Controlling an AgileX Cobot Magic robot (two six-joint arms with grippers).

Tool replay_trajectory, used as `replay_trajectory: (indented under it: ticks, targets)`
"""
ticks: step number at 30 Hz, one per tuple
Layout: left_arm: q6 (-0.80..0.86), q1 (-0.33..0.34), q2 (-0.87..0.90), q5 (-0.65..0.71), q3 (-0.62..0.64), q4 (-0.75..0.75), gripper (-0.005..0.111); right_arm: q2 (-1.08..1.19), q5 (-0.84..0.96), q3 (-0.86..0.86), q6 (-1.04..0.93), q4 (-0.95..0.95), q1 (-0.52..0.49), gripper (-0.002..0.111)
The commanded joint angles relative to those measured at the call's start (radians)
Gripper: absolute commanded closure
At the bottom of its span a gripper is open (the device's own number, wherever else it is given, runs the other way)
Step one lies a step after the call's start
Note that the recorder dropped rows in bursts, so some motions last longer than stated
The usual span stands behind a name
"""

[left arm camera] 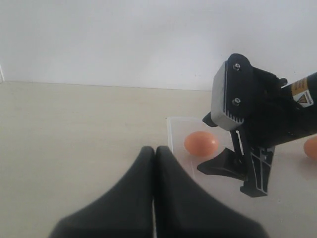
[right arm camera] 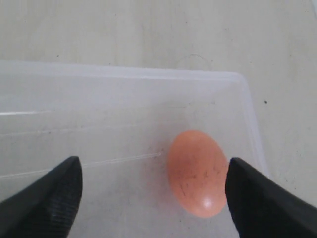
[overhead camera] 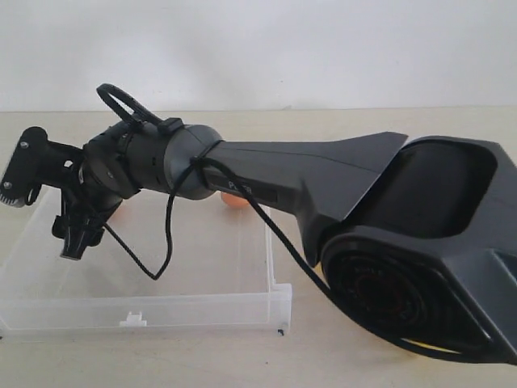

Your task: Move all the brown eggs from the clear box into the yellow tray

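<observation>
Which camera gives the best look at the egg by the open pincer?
The right wrist view: the brown egg lies large beyond the open right pincer, speckles showing. The left wrist view shows it small, in the clear box near that pincer. The exterior view shows only an orange sliver behind the arm.

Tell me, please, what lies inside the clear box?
In the clear box two brown eggs show: one egg by a corner, below the open fingers of the right gripper, another egg half under the right arm. The arm hides part of the floor.
</observation>
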Motion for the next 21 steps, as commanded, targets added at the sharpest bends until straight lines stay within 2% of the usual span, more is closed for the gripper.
replay_trajectory:
  ticks: [1,11,21]
  targets:
    - [0.001,0.001,0.003,0.0,0.003,0.002,0.111,0.04,0.038,-0.102,0.036,-0.006,-0.005,0.033]
    - [0.001,0.001,0.003,0.0,0.003,0.002,0.111,0.075,0.059,-0.12,0.044,0.0,-0.025,0.033]
    - [0.001,0.001,0.003,0.0,0.003,0.002,0.111,0.081,-0.001,-0.12,0.048,0.003,-0.036,0.033]
